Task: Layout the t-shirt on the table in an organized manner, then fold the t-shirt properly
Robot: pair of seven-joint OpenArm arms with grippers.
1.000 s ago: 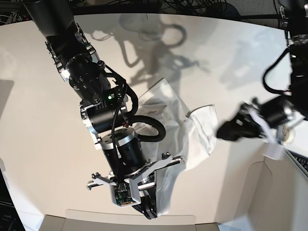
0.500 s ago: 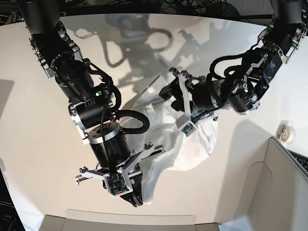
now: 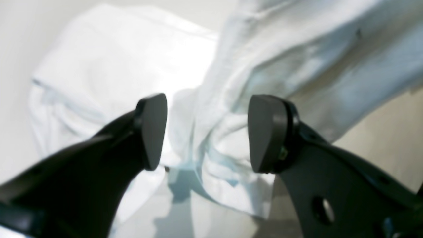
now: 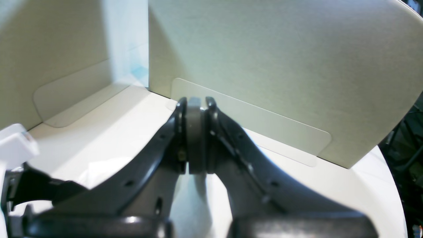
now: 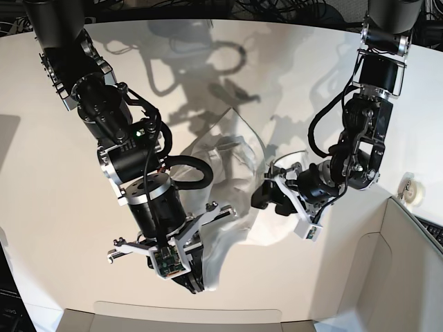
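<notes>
A: Where do we see the t-shirt (image 5: pixel 232 190) now?

B: In the base view it lies crumpled near the middle of the white counter (image 5: pixel 55 207). It is not spread flat. One part goes down toward the near edge, where our right hand (image 5: pixel 188 277) is, and another part reaches toward our left hand (image 5: pixel 271 196). The print is not visible to us; we see only white cloth with folds.

A: What is the state of the right hand?

B: In the right wrist view the right hand (image 4: pixel 196 132) has its two jaws pressed together, with no gap between the pads. White cloth shows just below the fingers, and in the base view the shirt runs up into this hand, so we judge that it pinches the fabric. Behind it stands the grey-beige box panel (image 4: pixel 281 66) on the counter (image 4: pixel 363 185).

A: And the left hand?

B: In the left wrist view the left hand (image 3: pixel 206 132) is wide apart, with a clear gap between the two dark pads (image 3: pixel 153 129). It holds nothing. The t-shirt (image 3: pixel 231 99) lies under the gap, bunched and rather blurred. We cannot tell if the pads touch the cloth.

A: Are the two hands close to each other?

B: They are apart. The right hand is near the front edge of the counter, and the left hand is at the shirt's side toward the box.
</notes>
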